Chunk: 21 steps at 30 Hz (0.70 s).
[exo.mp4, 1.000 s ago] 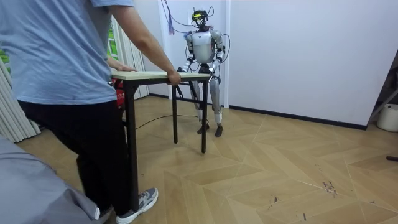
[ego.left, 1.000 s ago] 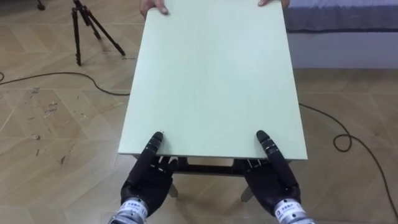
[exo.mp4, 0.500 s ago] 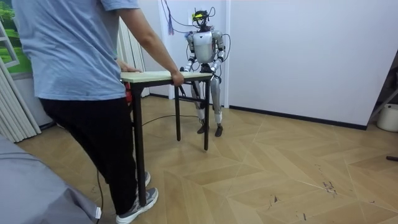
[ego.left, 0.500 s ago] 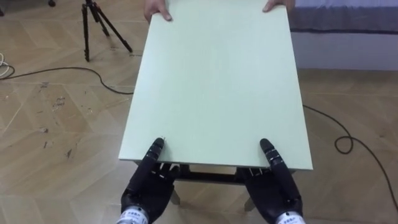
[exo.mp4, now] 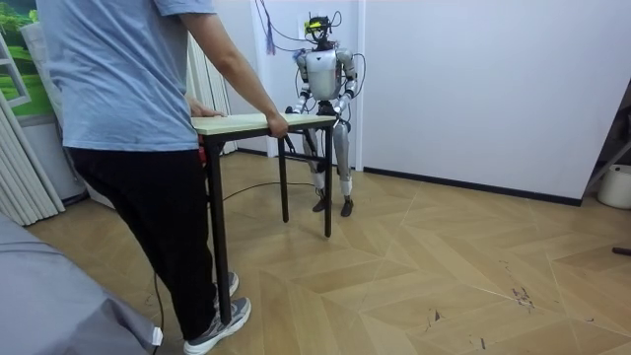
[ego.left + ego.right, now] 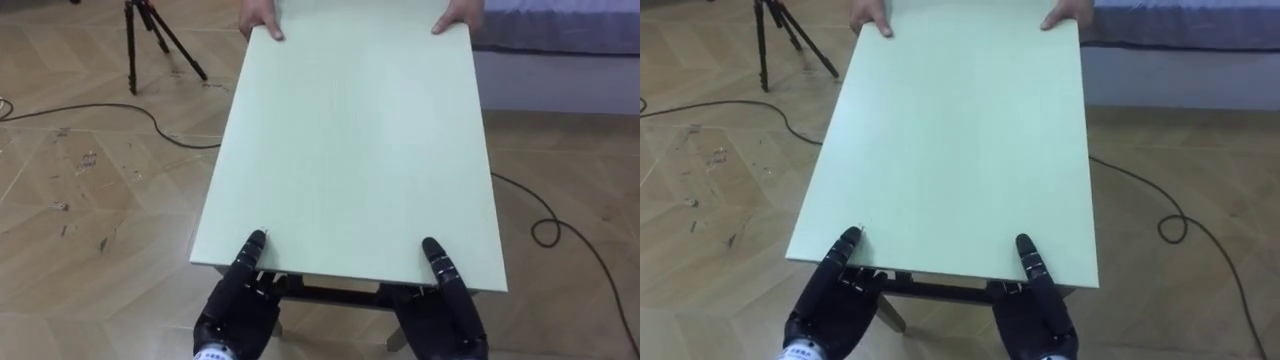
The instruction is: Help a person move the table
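A pale green table (image 6: 350, 150) with dark legs stretches away from me. My left hand (image 6: 235, 305) and right hand (image 6: 445, 315) hold its near edge, one at each corner. Each thumb lies on the top and the fingers reach under the board. At the far edge a person's two hands (image 6: 262, 18) grip the corners. In the room view the person (image 5: 128, 99) stands at the near end of the table (image 5: 256, 121), and I stand upright at the far end by the white wall.
A black tripod (image 6: 150, 40) stands on the wood floor at the far left, with a dark cable (image 6: 100, 108) curving past it. Another cable (image 6: 555, 230) loops on the right. A grey upholstered edge (image 6: 560, 50) lies at the far right.
In the room view the table and the person have shifted a little to the right, toward me, and the person has taken a step. Both my hands keep their hold.
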### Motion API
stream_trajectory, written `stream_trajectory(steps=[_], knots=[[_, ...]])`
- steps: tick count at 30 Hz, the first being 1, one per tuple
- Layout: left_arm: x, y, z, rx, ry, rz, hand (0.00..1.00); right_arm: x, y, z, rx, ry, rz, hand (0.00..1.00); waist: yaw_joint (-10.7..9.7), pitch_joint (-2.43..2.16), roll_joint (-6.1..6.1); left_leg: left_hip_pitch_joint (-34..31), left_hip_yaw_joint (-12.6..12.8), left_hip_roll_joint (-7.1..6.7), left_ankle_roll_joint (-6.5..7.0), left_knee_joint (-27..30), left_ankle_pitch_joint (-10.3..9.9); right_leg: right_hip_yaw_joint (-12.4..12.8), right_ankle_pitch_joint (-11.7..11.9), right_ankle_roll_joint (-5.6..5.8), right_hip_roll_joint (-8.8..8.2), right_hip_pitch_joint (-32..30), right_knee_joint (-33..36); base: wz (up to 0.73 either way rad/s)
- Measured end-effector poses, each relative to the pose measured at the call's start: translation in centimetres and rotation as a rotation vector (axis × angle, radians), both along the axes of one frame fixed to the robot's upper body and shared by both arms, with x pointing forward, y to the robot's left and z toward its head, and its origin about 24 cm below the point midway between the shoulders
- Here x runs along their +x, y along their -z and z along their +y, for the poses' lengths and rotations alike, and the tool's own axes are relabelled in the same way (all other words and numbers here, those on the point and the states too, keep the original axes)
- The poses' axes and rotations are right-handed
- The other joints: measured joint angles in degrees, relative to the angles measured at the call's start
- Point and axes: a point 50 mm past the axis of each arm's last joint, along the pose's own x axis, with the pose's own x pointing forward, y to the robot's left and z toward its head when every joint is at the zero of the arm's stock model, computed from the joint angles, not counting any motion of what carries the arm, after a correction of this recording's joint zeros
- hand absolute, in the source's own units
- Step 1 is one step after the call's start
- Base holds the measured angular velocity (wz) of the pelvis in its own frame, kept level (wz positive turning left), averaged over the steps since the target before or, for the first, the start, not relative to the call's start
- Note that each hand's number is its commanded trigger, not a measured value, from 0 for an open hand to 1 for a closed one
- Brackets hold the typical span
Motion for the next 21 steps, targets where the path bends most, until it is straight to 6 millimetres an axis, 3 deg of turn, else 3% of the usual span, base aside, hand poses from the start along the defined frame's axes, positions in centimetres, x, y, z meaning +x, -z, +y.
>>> stream_trajectory(steps=[3, 6, 8, 11, 13, 14, 15, 17, 18, 20, 21], knots=[[0.1, -0.1, 0.1, 0.004, -0.005, -0.011, 1.0, -0.1, 0.0, 0.2, 0.021, 0.002, -0.001, 1.0, 0.0, 0.05, -0.76, -2.8, -0.6, 0.13, -0.35, 5.5, -0.6, 0.1, -0.2, -0.19, 0.04, -0.2, 0.6, 0.03], [0.2, -0.2, 0.1, 0.004, -0.006, -0.032, 1.0, 0.1, -0.1, 0.2, 0.026, 0.0, -0.019, 1.0, 0.3, 0.05, -0.71, -8.5, -1.6, 1.89, -1.25, 15.0, -2.3, -0.1, -0.6, -0.75, 0.58, -2.1, 2.7, 0.0], [0.2, -0.2, 0.1, 0.003, -0.005, -0.035, 1.0, 0.2, -0.1, 0.2, 0.026, 0.0, -0.02, 1.0, 0.7, 0.04, -0.71, -11.5, -1.6, 3.08, -1.31, 20.4, -2.3, -0.1, -0.5, -1.06, 1.4, -2.8, 3.2, -0.04], [0.1, -0.2, 0.1, -0.001, -0.008, -0.034, 1.0, 0.1, -0.2, 0.2, 0.019, -0.005, -0.029, 1.0, 1.5, 0.0, -0.2, -15.7, -3.3, 4.82, -1.35, 28.6, -2.3, -1.1, -1.1, -3.13, 2.69, -3.5, 2.9, -0.14], [-0.7, 0.2, 0.0, -0.015, -0.013, -0.013, 1.0, -0.3, -0.1, -0.1, -0.003, -0.02, -0.024, 1.0, 1.9, -0.12, 1.89, -18.1, -3.5, 7.14, -2.4, 43.5, -1.8, -3.3, -2.2, -4.33, 4.07, -3.8, 4.2, -0.32], [-1.0, 0.3, 0.0, -0.023, -0.017, -0.007, 1.0, -0.3, -0.1, -0.2, -0.007, -0.025, -0.022, 1.0, 1.7, -0.28, 2.41, -17.8, -3.5, 7.51, -2.41, 46.3, -1.8, -3.8, -2.3, -4.44, 4.45, -3.8, 4.3, -0.17], [-1.1, 0.3, 0.1, -0.031, -0.018, -0.009, 1.0, -0.3, -0.1, -0.2, -0.008, -0.028, -0.026, 1.0, 0.9, -0.06, 3.04, -16.0, -3.0, 7.48, -2.49, 48.5, -1.8, -4.7, -2.4, -4.61, 4.81, -4.1, 5.1, 0.26], [-1.1, 0.2, 0.2, -0.027, -0.008, -0.021, 1.0, -0.3, -0.2, -0.3, -0.01, -0.033, -0.037, 1.0, -0.5, 0.37, 3.48, -12.0, -2.5, 7.34, -2.58, 46.2, -1.7, -6.2, -2.4, -4.72, 4.87, -5.3, 6.5, 0.39], [-1.0, 0.2, 0.3, -0.026, -0.004, -0.028, 1.0, -0.2, -0.3, -0.3, -0.009, -0.036, -0.043, 1.0, -1.2, 0.56, 3.78, -8.6, -2.4, 7.33, -2.8, 42.2, -1.8, -6.8, -2.4, -4.76, 4.93, -6.4, 7.6, 0.23], [-0.4, -0.1, 0.2, -0.025, 0.001, -0.048, 1.0, 0.2, -0.6, -0.3, -0.006, -0.032, -0.059, 1.0, -1.4, 0.62, 4.02, -4.7, -2.8, 6.75, -4.54, 35.6, -5.8, -7.4, -2.3, -4.8, 4.62, -9.3, 9.7, 0.07], [0.0, -0.3, 0.3, -0.021, 0.003, -0.063, 1.0, 0.6, -0.7, -0.2, -0.004, -0.033, -0.071, 1.0, -1.5, 0.65, 4.03, -3.2, -2.9, 6.34, -4.4, 30.7, -9.3, -7.8, -2.0, -4.9, 4.21, -11.3, 11.2, 0.0]])
